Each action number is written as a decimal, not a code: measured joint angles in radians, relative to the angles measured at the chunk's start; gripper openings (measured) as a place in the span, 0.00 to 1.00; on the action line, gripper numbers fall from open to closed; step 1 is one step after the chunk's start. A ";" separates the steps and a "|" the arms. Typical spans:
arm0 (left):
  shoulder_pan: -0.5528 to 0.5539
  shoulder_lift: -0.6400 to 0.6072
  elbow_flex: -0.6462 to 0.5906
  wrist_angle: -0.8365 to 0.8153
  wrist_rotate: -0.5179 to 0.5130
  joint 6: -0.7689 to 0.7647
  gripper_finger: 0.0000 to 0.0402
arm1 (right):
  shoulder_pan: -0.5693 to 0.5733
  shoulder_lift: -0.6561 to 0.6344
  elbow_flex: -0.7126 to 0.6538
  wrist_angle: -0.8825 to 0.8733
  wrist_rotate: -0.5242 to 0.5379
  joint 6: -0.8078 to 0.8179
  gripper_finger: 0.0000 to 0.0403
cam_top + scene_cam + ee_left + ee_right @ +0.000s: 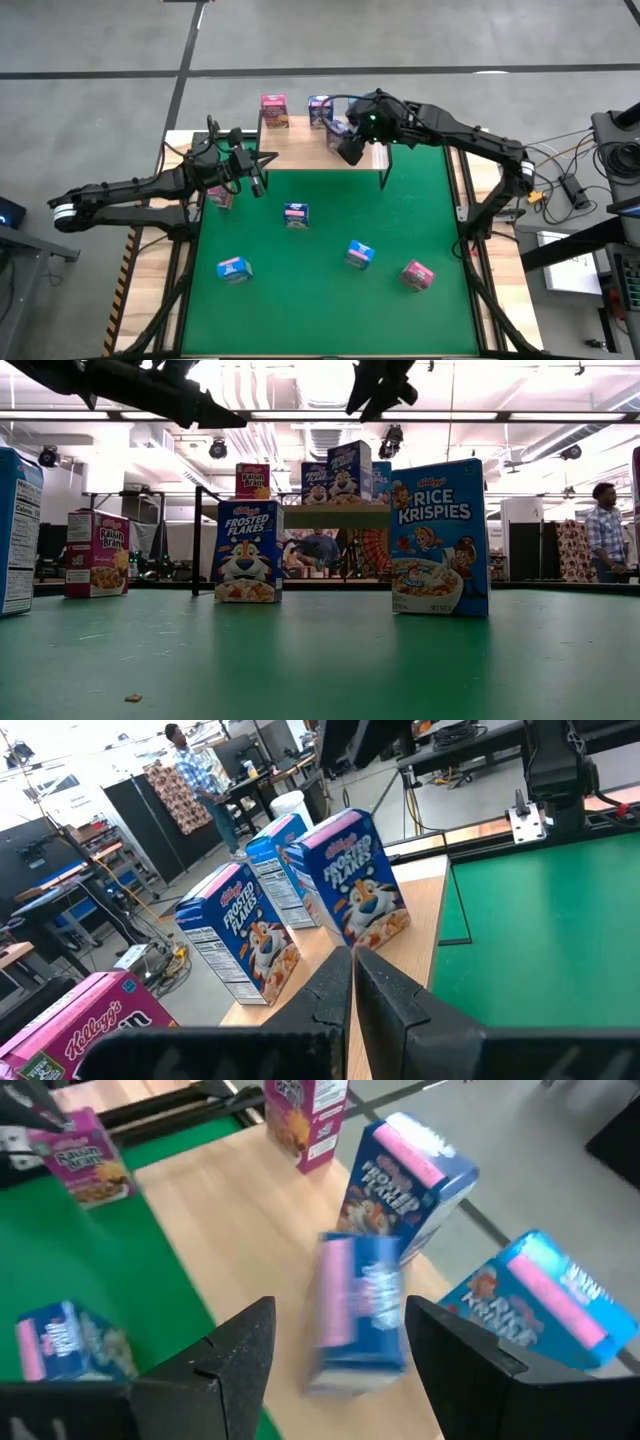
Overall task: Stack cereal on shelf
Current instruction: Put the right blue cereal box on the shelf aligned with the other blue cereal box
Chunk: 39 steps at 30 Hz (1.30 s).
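Over the shelf, right gripper open above blue cereal box, left gripper shut

A lab or workshop hall: concrete floor, exposed ceiling ducts.

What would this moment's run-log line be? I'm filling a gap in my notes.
right gripper: open above blue cereal box on shelf | left gripper: shut, empty, at shelf's left end | mat: five boxes
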 joint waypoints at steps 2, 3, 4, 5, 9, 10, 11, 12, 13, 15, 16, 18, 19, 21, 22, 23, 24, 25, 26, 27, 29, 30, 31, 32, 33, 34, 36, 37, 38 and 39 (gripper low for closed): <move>0.000 0.000 0.000 -0.002 0.000 0.000 0.00 | 0.014 -0.011 0.000 -0.041 -0.004 0.007 0.52; 0.000 0.000 0.000 -0.003 0.000 0.000 0.00 | 0.021 -0.015 0.000 -0.073 -0.005 0.008 0.51; 0.000 0.000 0.000 -0.005 0.000 0.000 0.00 | 0.029 -0.017 0.000 -0.110 -0.005 0.010 0.50; 0.000 0.000 0.000 -0.006 0.000 0.000 0.00 | 0.037 -0.018 0.000 -0.149 -0.005 0.018 0.48; 0.000 0.000 0.000 -0.006 0.000 0.000 0.00 | 0.057 -0.016 -0.021 -0.262 -0.005 0.082 0.38; 0.000 0.000 0.000 -0.006 0.000 0.000 0.00 | 0.060 -0.016 -0.035 -0.263 -0.005 0.094 0.35; 0.000 0.000 0.000 -0.006 0.000 0.000 0.00 | 0.060 -0.016 -0.049 -0.263 -0.005 0.101 0.31; 0.000 0.000 0.000 -0.006 0.000 0.000 0.00 | 0.060 -0.014 -0.063 -0.262 -0.005 0.101 0.28; 0.000 0.000 0.000 -0.006 0.000 0.000 0.00 | 0.060 -0.010 -0.077 -0.252 -0.005 0.101 0.25; 0.000 0.000 0.000 -0.006 0.000 0.000 0.00 | 0.060 -0.006 -0.106 -0.215 -0.004 0.101 0.18; 0.000 0.000 0.000 -0.004 0.000 0.000 0.00 | 0.059 -0.005 -0.125 -0.190 0.003 0.099 0.15; 0.000 0.000 0.000 -0.003 0.000 0.000 0.00 | 0.058 -0.005 -0.159 -0.128 0.022 0.084 0.10; 0.000 0.000 0.000 -0.003 0.000 0.000 0.00 | 0.058 -0.005 -0.174 -0.095 0.042 0.078 0.08; 0.000 0.000 0.000 -0.003 0.000 0.000 0.00 | 0.058 -0.005 -0.198 -0.042 0.097 0.059 0.04; 0.000 0.000 0.000 -0.003 0.000 0.000 0.00 | 0.057 -0.005 -0.205 -0.022 0.124 0.051 0.03; 0.000 0.000 0.000 -0.003 0.000 0.000 0.00 | 0.053 -0.005 -0.210 -0.005 0.146 0.039 0.03; 0.000 0.000 0.000 -0.003 0.000 0.000 0.00 | 0.051 -0.005 -0.212 0.005 0.159 0.028 0.02; 0.000 0.000 0.000 -0.003 0.000 0.000 0.00 | 0.044 -0.004 -0.212 0.015 0.161 0.017 0.02; 0.000 0.000 0.000 -0.003 0.000 0.000 0.00 | 0.040 0.000 -0.212 0.031 0.163 0.007 0.02; 0.000 0.000 0.000 -0.003 0.000 0.000 0.00 | 0.034 0.001 -0.212 0.045 0.163 0.004 0.02; 0.000 0.000 0.000 -0.003 0.000 0.000 0.00 | 0.022 0.003 -0.212 0.058 0.162 -0.010 0.02; 0.000 0.000 0.000 -0.002 0.000 0.000 0.00 | 0.016 0.007 -0.212 0.070 0.162 -0.020 0.02; 0.000 0.000 0.000 -0.002 0.000 0.000 0.00 | 0.012 0.010 -0.212 0.082 0.163 -0.028 0.02; 0.000 0.000 0.000 -0.002 0.000 0.000 0.00 | 0.005 0.013 -0.212 0.089 0.163 -0.036 0.02; 0.000 0.000 0.000 -0.002 0.000 0.000 0.00 | -0.003 0.018 -0.212 0.090 0.162 -0.047 0.02; 0.000 0.000 0.000 -0.002 0.000 0.000 0.00 | -0.008 0.025 -0.212 0.099 0.161 -0.054 0.02; 0.000 0.000 0.000 -0.002 0.000 0.000 0.00 | -0.018 0.042 -0.212 0.128 0.161 -0.080 0.02; 0.000 0.000 0.000 -0.001 0.000 0.000 0.00 | -0.022 0.050 -0.212 0.136 0.161 -0.102 0.02; 0.000 0.000 0.000 -0.001 0.000 0.000 0.00 | -0.026 0.061 -0.212 0.151 0.162 -0.117 0.02; 0.000 0.000 0.000 -0.001 0.000 0.000 0.00 | -0.027 0.072 -0.212 0.171 0.162 -0.135 0.02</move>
